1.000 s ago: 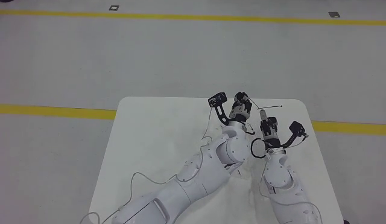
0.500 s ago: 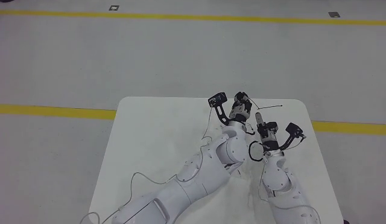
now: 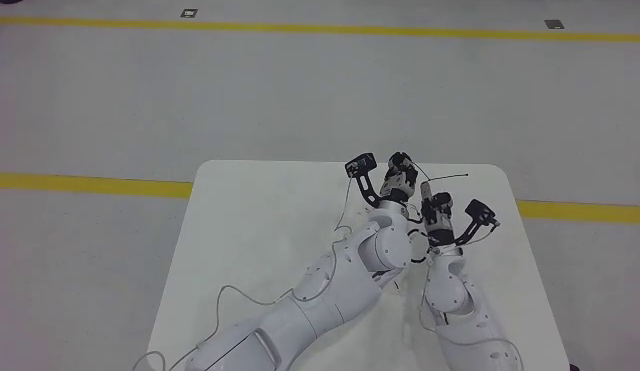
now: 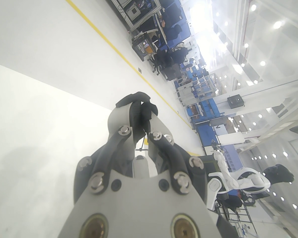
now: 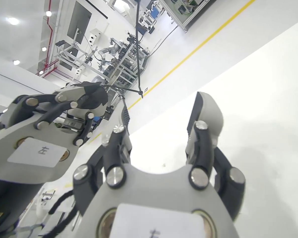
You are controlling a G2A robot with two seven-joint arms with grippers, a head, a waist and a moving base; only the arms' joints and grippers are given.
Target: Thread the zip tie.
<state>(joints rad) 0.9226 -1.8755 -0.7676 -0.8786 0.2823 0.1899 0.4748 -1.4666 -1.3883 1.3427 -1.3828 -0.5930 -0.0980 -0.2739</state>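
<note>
The black zip tie (image 3: 448, 178) hangs in the air over the far edge of the white table (image 3: 250, 261). My left gripper (image 3: 402, 173) is shut on one end of it. In the right wrist view the zip tie (image 5: 138, 50) runs from the left gripper (image 5: 94, 92) to a sharp bend, then on as a long straight strap ending in a small head. My right gripper (image 3: 428, 199) is open just beside and below the left one, nothing between its fingers (image 5: 206, 110). In the left wrist view the black pads (image 4: 140, 105) are pressed together.
The table's far edge lies just beyond both grippers, with grey floor and a yellow line (image 3: 100, 184) past it. Thin cables (image 3: 345, 211) trail along the left arm. Bare tabletop spreads to the left of the arms.
My right gripper has moved left, closer to the left gripper and the zip tie. The left gripper and the zip tie have stayed in place.
</note>
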